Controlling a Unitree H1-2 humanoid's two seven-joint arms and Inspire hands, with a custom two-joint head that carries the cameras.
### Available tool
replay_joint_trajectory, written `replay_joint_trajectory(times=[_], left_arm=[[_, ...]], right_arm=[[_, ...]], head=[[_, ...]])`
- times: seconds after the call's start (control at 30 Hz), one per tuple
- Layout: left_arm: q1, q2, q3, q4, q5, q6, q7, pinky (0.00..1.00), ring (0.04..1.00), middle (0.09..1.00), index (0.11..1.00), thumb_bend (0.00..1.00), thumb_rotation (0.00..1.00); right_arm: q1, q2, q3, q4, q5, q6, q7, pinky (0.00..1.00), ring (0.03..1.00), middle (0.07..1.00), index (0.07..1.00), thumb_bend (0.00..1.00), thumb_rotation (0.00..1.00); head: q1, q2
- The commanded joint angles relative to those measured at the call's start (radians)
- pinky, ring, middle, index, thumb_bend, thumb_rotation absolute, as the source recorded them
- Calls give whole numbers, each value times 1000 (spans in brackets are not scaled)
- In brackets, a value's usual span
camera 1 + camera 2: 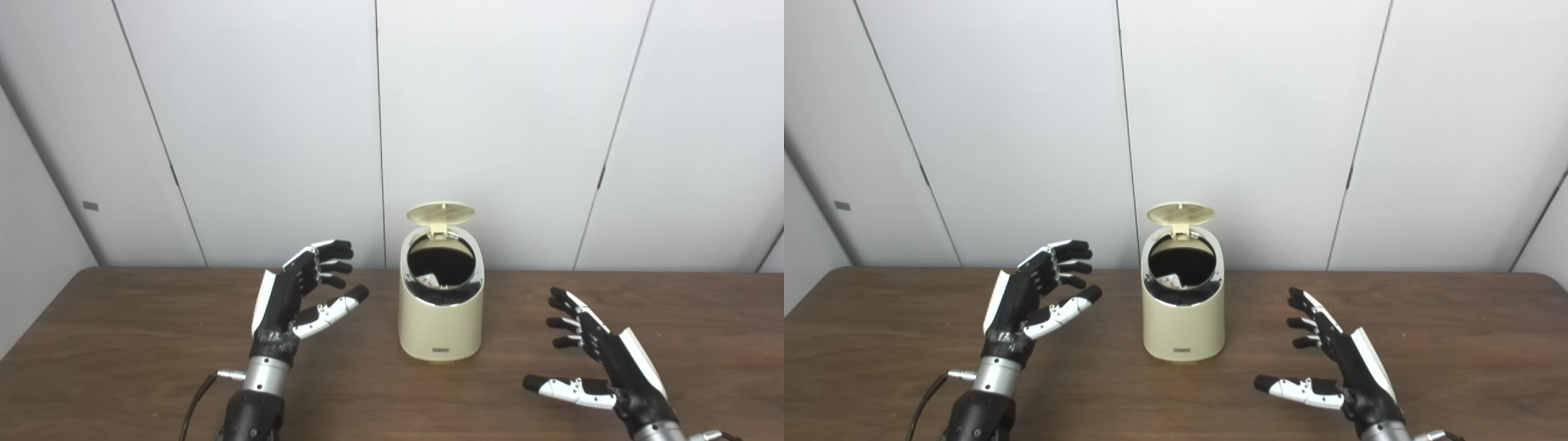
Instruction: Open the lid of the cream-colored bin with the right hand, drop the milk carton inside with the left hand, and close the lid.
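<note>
Left hand (294,300) and right hand (603,361) raised, empty, fingers spread, palms inward.

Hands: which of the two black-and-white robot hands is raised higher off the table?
The left hand, upright beside the cream-colored bin; the right hand sits lower, nearer the camera.

A dark wood-grain table (122,343) stands against a pale panelled wall (275,122) with dark vertical seams.

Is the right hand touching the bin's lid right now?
Apart. In the left eye view the right hand hangs open low at the bin's right, with bare table showing between them, while the lid stands raised at the back.
</note>
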Motion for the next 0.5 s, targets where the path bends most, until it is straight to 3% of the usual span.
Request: replay_joint_trajectory(times=[0.0, 0.33, 0.47], left_arm=[[-17, 13, 9, -57, 9, 15, -10, 541, 632, 692, 717, 753, 258], [68, -4, 9, -50, -18, 52, -53, 509, 596, 662, 712, 744, 181], [92, -2, 6, -30, -8, 51, -65, 564, 635, 684, 726, 735, 181]], right_arm=[[-35, -9, -8, -30, 9, -42, -12, 684, 808, 889, 913, 795, 315], [-45, -16, -10, -42, 18, -35, -3, 698, 814, 887, 909, 778, 316], [-48, -20, -10, -48, 22, -24, 3, 699, 818, 892, 910, 769, 312]], head=[[1, 1], [0, -1], [1, -5]])
